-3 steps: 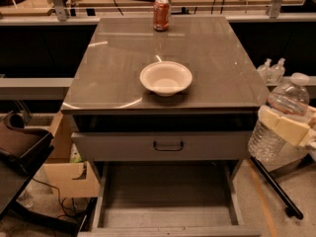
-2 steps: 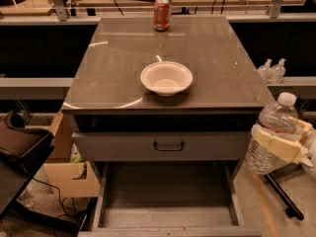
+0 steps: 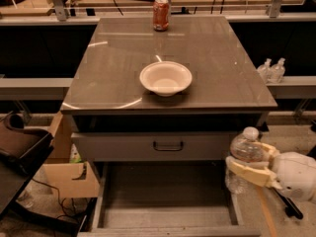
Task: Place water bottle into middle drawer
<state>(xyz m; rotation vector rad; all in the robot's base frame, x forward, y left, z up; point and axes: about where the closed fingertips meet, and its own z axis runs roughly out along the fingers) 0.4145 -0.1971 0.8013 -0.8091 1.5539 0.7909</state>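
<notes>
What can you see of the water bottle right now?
The water bottle is clear plastic with a white screw cap, standing about upright. The gripper is shut around its middle, with one cream finger crossing its front. It holds the bottle at the right wall of the open middle drawer, not yet inside.

Grey cabinet (image 3: pixel 212 58), cardboard box (image 3: pixel 69 181), beige floor (image 3: pixel 296 135)

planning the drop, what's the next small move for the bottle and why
Probably shift the gripper a little left. It grips the water bottle upright at the right edge of the open middle drawer, not over its floor; moving left first should let the bottle clear the side wall before lowering.
</notes>
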